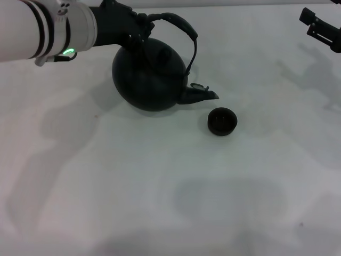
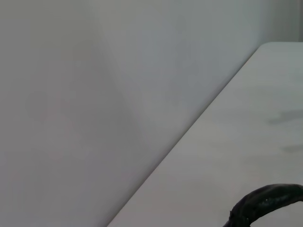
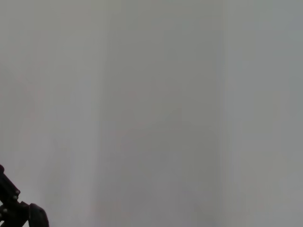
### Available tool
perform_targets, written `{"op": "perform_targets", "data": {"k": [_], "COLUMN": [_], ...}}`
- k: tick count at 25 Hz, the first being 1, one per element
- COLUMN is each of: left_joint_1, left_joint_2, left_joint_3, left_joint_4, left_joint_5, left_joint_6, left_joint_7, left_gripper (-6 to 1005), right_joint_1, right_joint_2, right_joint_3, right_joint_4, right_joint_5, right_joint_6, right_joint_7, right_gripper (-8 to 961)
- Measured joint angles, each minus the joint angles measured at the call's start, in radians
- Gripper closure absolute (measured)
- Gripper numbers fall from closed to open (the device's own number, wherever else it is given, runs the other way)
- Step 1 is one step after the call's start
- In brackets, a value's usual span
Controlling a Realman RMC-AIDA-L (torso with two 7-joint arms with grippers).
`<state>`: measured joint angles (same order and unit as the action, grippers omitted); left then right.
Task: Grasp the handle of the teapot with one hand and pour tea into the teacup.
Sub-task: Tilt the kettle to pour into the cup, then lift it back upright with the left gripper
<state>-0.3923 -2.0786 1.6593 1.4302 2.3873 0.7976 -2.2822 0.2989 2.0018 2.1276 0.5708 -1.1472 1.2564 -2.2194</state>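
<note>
My left gripper (image 1: 139, 28) has hold of the handle (image 1: 178, 24) at its left end, closed around the black loop just above the teapot (image 1: 150, 74), which looks tipped toward the right, its spout (image 1: 200, 95) pointing down and toward the teacup (image 1: 221, 121). The pot seems to hang just above the white table (image 1: 160, 202), or barely touch it; I cannot say which. The cup stands on the table just beside the spout's tip, a little below and to the right of it in the head view, not touching it. I judge this to be the pouring step, with the tilt begun but the spout not yet over the cup's mouth. The next move calls for carrying the spout tip above the cup's rim and then tilting slowly, since the cup is very small against the pot and would overflow or be missed easily. I see no stream from the spout, and the cup's dark inside does not show whether it holds any tea. The pot's lid is on. My right gripper (image 1: 319, 26) is parked at the far right, well apart, and it stands wide open.
</note>
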Motion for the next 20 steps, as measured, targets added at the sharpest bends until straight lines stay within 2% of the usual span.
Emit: {"op": "perform_targets", "data": {"k": [20], "left_joint_1": [-0.076], "left_joint_2": [0.0], "left_joint_3": [0.088], "left_joint_4": [-0.008], "left_joint_5": [0.154], "left_joint_6": [0.007], "left_joint_7": [-0.107], "left_gripper": [860], "right_joint_1": [-0.01], "right_joint_2": [0.0], "right_joint_3": [0.025], "right_joint_4": [0.0], "right_joint_5": [0.011], "right_joint_6": [0.001], "right_joint_7": [-0.002], "right_gripper": [112]}}
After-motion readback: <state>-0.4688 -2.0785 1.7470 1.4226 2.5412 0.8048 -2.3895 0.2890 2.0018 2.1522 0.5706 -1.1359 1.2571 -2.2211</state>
